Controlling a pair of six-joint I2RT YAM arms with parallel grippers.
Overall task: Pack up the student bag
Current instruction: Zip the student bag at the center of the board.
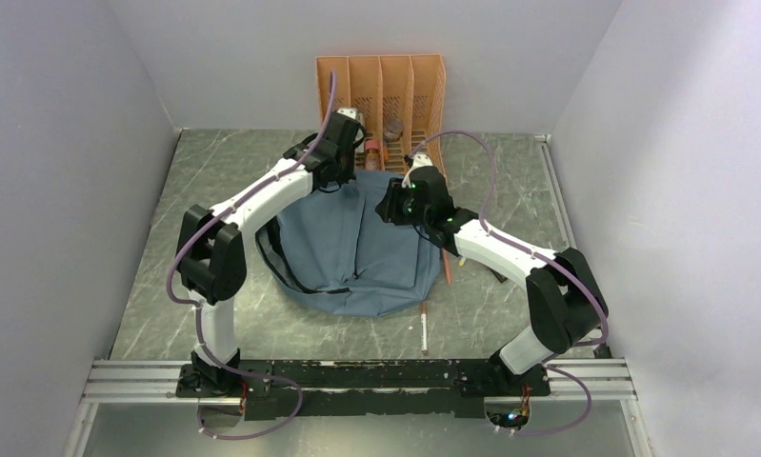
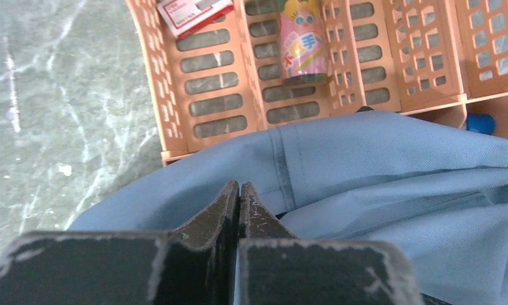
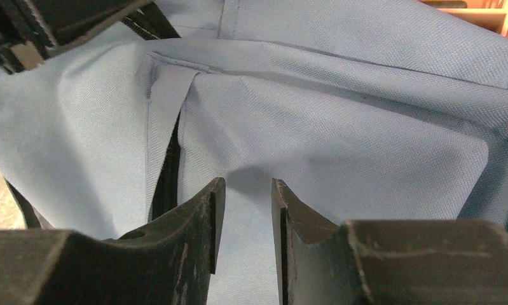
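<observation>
The student bag (image 1: 357,249) is a dusty-blue backpack lying flat mid-table, with black straps at its left. My left gripper (image 1: 344,157) is at the bag's far edge, next to the orange organizer. In the left wrist view its jaws (image 2: 239,188) are shut, with nothing between them. My right gripper (image 1: 403,197) is over the bag's upper right part. In the right wrist view it (image 3: 246,190) is open and empty just above the fabric (image 3: 340,146), with a black zip line (image 3: 168,175) to its left.
An orange slotted file organizer (image 1: 381,90) stands at the back wall, holding a pink bottle (image 2: 302,41) and a red-and-white box (image 2: 194,13). A white pen (image 1: 424,333) and an orange pencil (image 1: 446,267) lie right of the bag. Walls close in on three sides.
</observation>
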